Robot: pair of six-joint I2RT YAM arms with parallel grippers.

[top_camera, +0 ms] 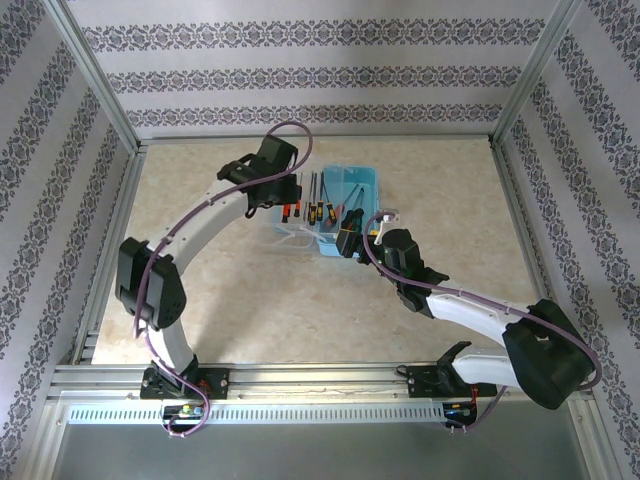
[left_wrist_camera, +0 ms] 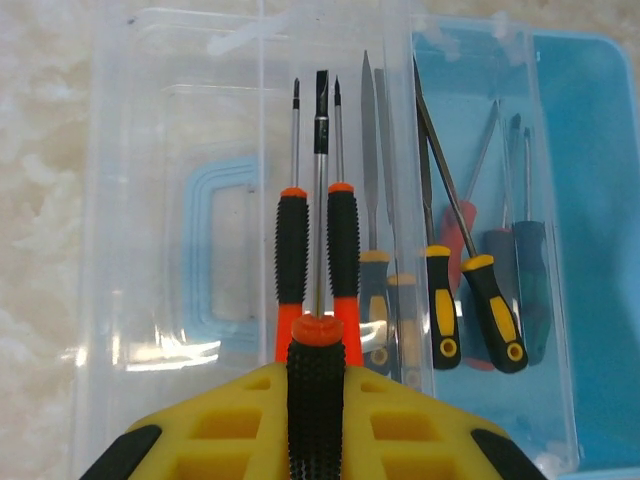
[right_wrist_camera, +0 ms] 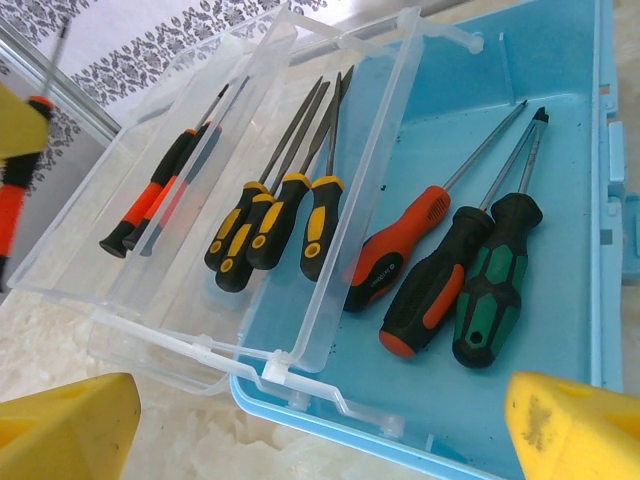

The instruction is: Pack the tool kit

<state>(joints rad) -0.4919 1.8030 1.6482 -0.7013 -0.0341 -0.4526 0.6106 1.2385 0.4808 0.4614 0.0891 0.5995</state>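
The left gripper [left_wrist_camera: 316, 392] is closed tight on the black, ribbed handle of a slim screwdriver [left_wrist_camera: 316, 345]. Its shaft points away from the wrist, above a clear tray [left_wrist_camera: 170, 200]. Two orange-and-black screwdrivers [left_wrist_camera: 292, 250] lie in that tray side by side, directly under the held one. To their right lie four files with yellow-and-black handles [right_wrist_camera: 270, 215].

The tray sits tilted over the left part of the blue box [right_wrist_camera: 560, 180], which stands near the middle of the table [top_camera: 250, 290]. On the floor of the box lie three thicker screwdrivers [right_wrist_camera: 440, 270], one orange, one black and orange, one green and black, with their tips pointing far.

The right gripper [right_wrist_camera: 315, 430] hangs at the near edge of the box with its yellow fingers [right_wrist_camera: 570, 425] spread wide and nothing between them.
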